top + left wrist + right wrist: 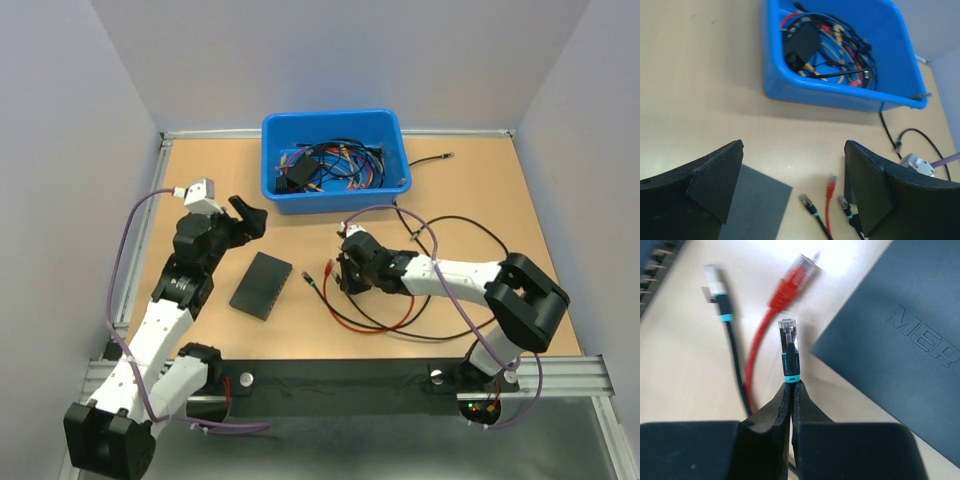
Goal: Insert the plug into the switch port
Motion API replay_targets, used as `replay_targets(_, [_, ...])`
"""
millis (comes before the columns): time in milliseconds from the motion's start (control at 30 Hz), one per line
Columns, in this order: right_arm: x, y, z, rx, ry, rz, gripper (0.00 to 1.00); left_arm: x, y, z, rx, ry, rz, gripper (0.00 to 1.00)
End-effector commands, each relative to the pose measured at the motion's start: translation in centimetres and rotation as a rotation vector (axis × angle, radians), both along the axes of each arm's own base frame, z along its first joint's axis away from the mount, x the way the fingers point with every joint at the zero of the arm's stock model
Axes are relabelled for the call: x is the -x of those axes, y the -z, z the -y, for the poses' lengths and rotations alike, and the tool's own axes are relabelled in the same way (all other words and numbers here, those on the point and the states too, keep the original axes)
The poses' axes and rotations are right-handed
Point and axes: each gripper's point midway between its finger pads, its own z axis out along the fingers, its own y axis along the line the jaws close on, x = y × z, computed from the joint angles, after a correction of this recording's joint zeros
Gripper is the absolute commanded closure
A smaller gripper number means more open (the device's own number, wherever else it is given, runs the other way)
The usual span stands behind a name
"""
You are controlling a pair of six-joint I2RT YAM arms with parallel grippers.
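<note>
Two fingers of the right gripper (791, 390) are pinched tight on a black-cable plug (789, 340). They grip it just behind its teal ring, so the clear connector sticks out ahead of the tips. That arm lies low and stretched leftward across the table (480, 200), with its elbow folded back near the right edge and its wrist pointing toward the switch (261, 285).

Just beyond the held plug, and free of any finger, the red plug (790, 287) lies flat on the table. Its red cable (757, 350) curves back beside the gripper. The red plug sits close to the switch's edge without touching it. A second black plug (715, 282) lies between the red one and the switch.

The left gripper (794, 150) is spread wide and holds nothing. Its arm rises from its base, leans forward and bends at the wrist, so the gripper hangs over the table between the switch and the blue bin (335, 198) of tangled cables.
</note>
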Motion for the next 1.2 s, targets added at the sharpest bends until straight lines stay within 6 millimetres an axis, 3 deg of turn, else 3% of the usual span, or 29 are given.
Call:
replay_targets(0, [-0.4, -5.5, -1.9, -0.129, -0.07, 0.095, 0.99, 0.2, -5.3, 4.5, 0.039, 0.136, 0.114, 0.06])
replay_targets(100, [0.2, -8.1, -1.9, -0.19, -0.092, 0.127, 1.0, 1.4, -5.4, 8.6, 0.094, 0.265, 0.086, 0.08])
replay_targets(267, [1.1, -11.7, -2.1, -0.285, -0.122, 0.172, 1.0, 3.4, -4.0, 12.3, 0.213, 0.363, 0.033, 0.14])
replay_targets(367, [1.4, -13.4, -1.9, -0.327, -0.122, 0.194, 1.0, 4.5, -4.9, 13.8, 0.322, 0.398, 0.052, 0.15])
replay_targets(533, [1.6, -15.3, -1.7, -0.368, -0.116, 0.223, 1.0, 5.7, -5.0, 15.7, 0.475, 0.476, 0.001, 0.17])
replay_targets(700, [1.5, -17.3, -1.9, -0.402, -0.131, 0.262, 1.0, 5.9, -4.4, 17.2, 0.5, 0.5, -0.023, 0.21])
replay_targets(1033, [1.8, -19.0, -1.8, -0.436, -0.144, 0.293, 1.0, 5.9, -2.7, 19.8, 0.5, 0.499, -0.08, 0.32])
replay_targets(1167, [2.0, -19.6, -1.6, -0.452, -0.147, 0.305, 1.0, 5.9, -2.1, 20.5, 0.494, 0.498, -0.096, 0.4])
